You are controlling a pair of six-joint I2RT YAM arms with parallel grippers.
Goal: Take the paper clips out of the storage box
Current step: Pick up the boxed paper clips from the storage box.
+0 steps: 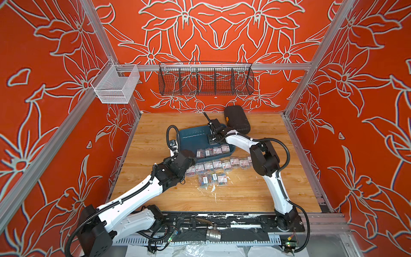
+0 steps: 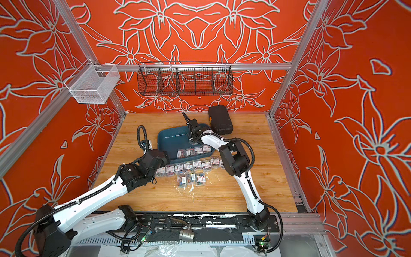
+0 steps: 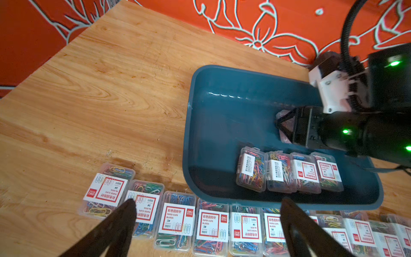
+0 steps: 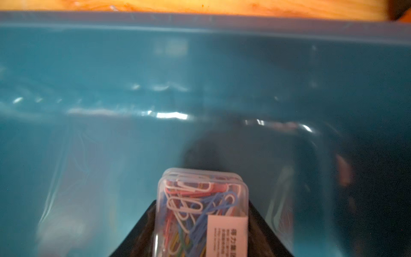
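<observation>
The teal storage box (image 1: 193,138) (image 2: 173,140) lies at the back middle of the wooden table. Several boxes of paper clips (image 1: 212,151) (image 3: 289,171) stand in a row against its near wall. Inside the storage box (image 4: 133,77), my right gripper (image 1: 210,141) (image 4: 202,211) points down and is shut on one clear box of paper clips (image 4: 202,200), close above the floor. My left gripper (image 3: 209,203) hangs open over the row of paper clip boxes (image 3: 211,227) (image 1: 218,164) on the table, just outside the near wall, holding nothing. Three more boxes (image 1: 212,179) lie nearer the front.
A black hard case (image 1: 236,120) lies right behind the storage box. On the back wall hangs a black wire basket (image 1: 205,81), and a white mesh basket (image 1: 115,86) hangs at the left. The arms' base rail (image 1: 222,222) runs along the front edge.
</observation>
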